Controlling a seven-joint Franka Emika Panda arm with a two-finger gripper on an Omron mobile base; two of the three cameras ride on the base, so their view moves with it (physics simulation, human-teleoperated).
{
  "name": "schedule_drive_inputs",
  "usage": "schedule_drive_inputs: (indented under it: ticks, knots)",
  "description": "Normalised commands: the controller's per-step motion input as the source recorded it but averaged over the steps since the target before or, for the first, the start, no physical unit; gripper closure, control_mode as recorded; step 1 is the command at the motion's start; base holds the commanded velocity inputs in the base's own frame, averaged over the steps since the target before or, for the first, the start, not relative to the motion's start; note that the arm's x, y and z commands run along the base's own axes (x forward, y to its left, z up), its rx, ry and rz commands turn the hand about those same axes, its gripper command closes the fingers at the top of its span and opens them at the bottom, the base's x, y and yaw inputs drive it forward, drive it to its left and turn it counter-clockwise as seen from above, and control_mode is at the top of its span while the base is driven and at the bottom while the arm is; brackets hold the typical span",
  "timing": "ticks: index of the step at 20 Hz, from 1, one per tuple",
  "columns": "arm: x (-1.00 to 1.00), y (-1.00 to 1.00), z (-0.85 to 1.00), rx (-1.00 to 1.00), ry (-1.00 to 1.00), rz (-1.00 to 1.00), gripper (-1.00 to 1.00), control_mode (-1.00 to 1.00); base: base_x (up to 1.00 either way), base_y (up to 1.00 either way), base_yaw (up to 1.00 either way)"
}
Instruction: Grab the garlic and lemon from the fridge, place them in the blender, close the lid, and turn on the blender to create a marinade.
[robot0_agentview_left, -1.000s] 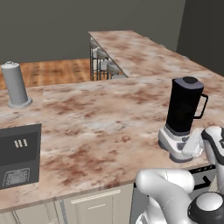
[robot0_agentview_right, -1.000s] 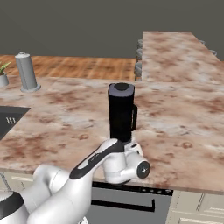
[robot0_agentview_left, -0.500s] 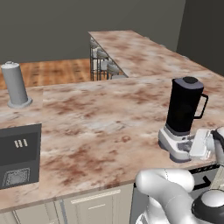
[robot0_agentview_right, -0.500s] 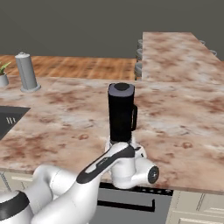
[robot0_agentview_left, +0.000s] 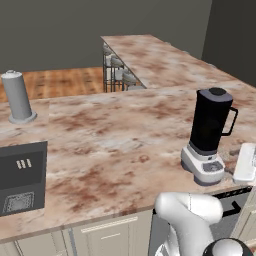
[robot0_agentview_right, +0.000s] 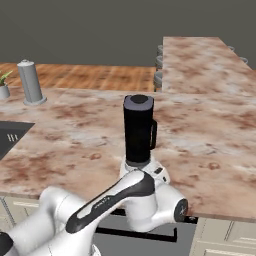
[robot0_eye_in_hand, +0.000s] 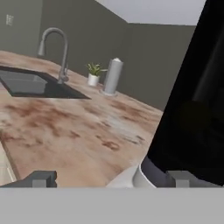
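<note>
We see the blender (robot0_agentview_left: 209, 136) at right of the left base frame, lid (robot0_agentview_right: 138, 101) on; our gripper (robot0_eye_in_hand: 111, 178) sits beside its base, fingertips (robot0_eye_in_hand: 41, 179) spread wide, holding nothing, presumably near the button.

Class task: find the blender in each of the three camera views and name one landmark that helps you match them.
Left base view: blender, right of centre, near the counter's front edge.
Right base view: centre, behind the arm.
Hand view: right side, very close.
Shared landmark: grey canister, far along the counter.
</note>
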Motion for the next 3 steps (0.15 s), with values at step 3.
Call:
schedule_drive_inputs:
  ticks: [3]
  knots:
    - [-0.54,0.05,0.61,0.00,-0.01,0.00,-1.00,-1.00,0.00,0.00,0.00]
